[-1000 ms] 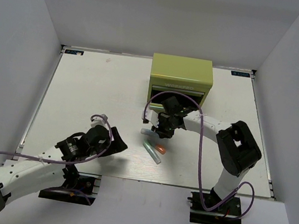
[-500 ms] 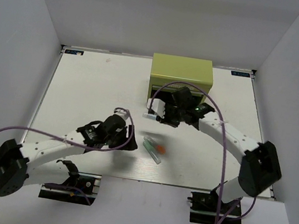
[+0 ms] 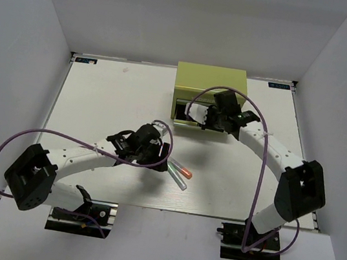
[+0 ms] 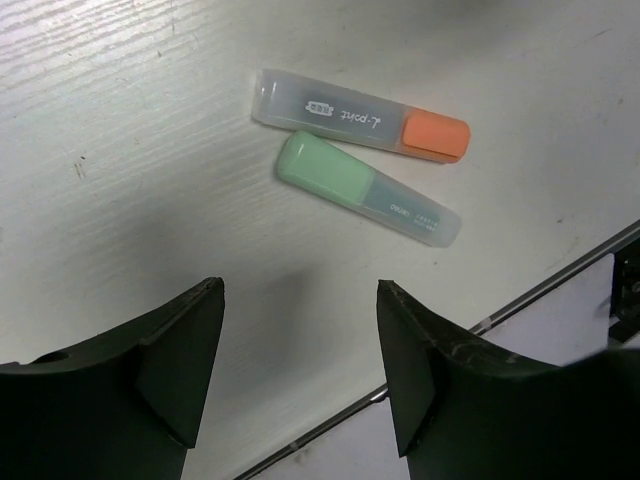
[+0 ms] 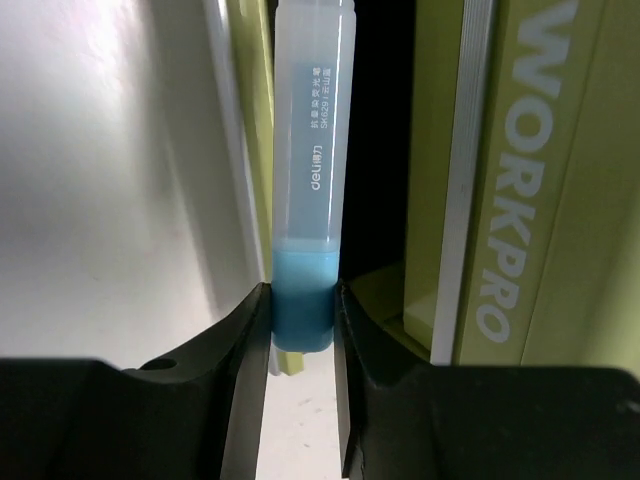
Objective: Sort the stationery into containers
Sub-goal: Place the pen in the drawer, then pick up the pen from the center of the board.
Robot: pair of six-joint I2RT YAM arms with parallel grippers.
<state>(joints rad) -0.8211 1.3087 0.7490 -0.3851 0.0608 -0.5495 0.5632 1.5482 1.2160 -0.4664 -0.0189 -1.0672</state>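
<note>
1. Left wrist view: my left claw [image 4: 300, 300] is spread wide with nothing between its fingers, hovering over the white table [image 4: 120, 130]. I judge the gap is that wide so it can straddle a barrel.
2. At twelve to one o'clock from that claw lie the orange-capped clear plastic highlighter [image 4: 360, 115] and the green-capped clear plastic highlighter [image 4: 365, 188]. They are flat and side by side, with their caps at opposite ends. Neither is sorted yet. The green one is nearer, so it looks like the easier first pick.
3. My right claw [image 5: 302, 320] pinches the light-blue clear plastic highlighter [image 5: 312, 150] by its tinted end, so the long barrel sticks out ahead of the fingers.
4. That barrel points at the dark open drawer [image 3: 186, 112] of the yellow-green boxy metal chest [image 3: 211, 80], lettered WORKPRO, at one o'clock on the table. Held lengthwise, it should slide in. I cannot tell whether its tip is inside yet.
</note>
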